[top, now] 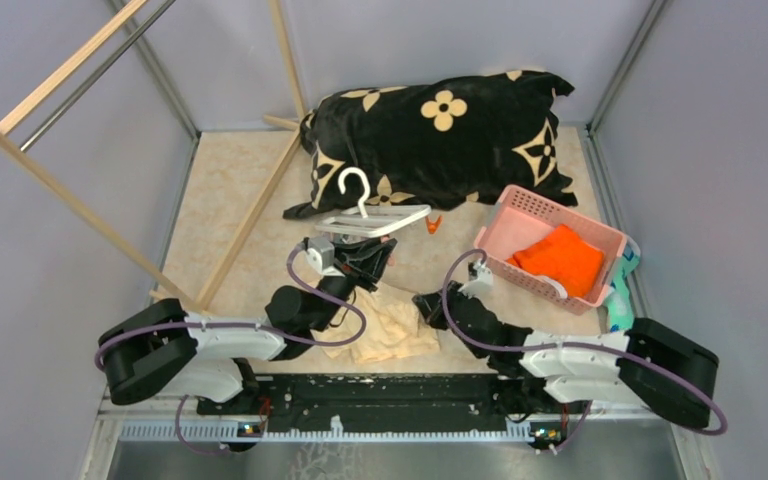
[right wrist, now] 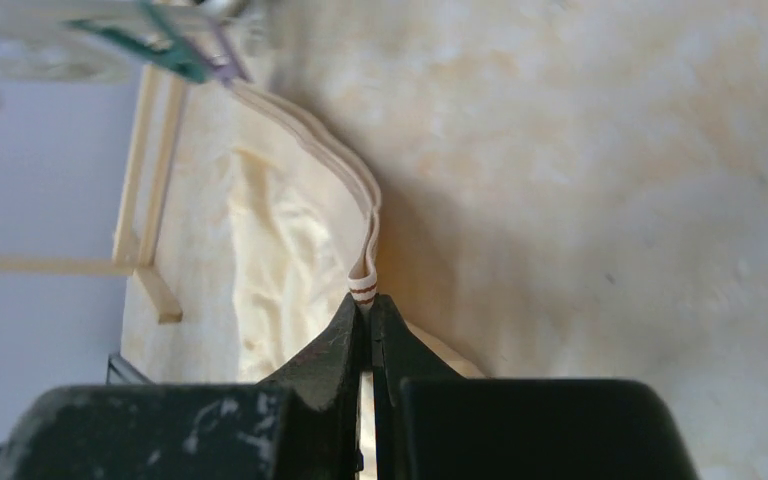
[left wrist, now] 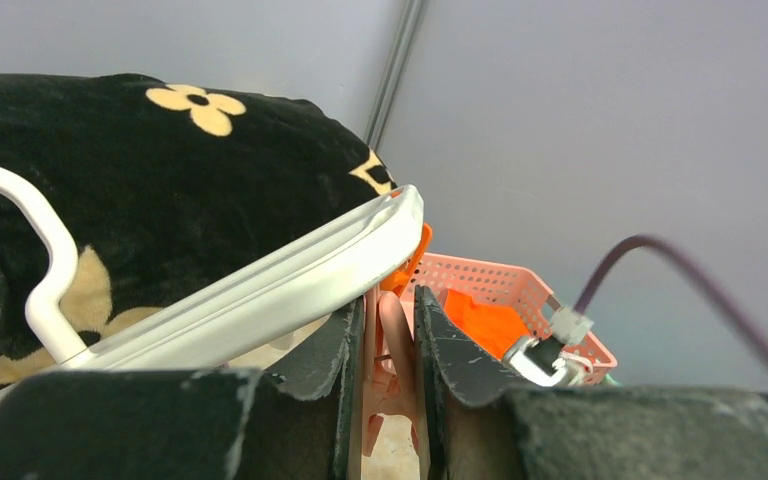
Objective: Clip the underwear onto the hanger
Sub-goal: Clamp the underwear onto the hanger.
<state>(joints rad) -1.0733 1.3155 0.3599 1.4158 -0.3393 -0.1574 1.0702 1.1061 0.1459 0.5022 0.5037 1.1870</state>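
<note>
Hanger [top: 372,220] sits at near edge of black flowered pillow [top: 440,135], hook overlapping it. Wooden rack [top: 70,200] leg close on left, pink basket [top: 520,205] near on right; bare surface [top: 230,200] between.

Left claw [left wrist: 388,310] barely parted, clamped on peach clip [left wrist: 397,345] under hanger's frame corner. Arm stretched forward, raised.

Right claw [right wrist: 365,305] clenched on waistband [right wrist: 360,215] of underwear [top: 392,325], crumpled between both arms.
</note>
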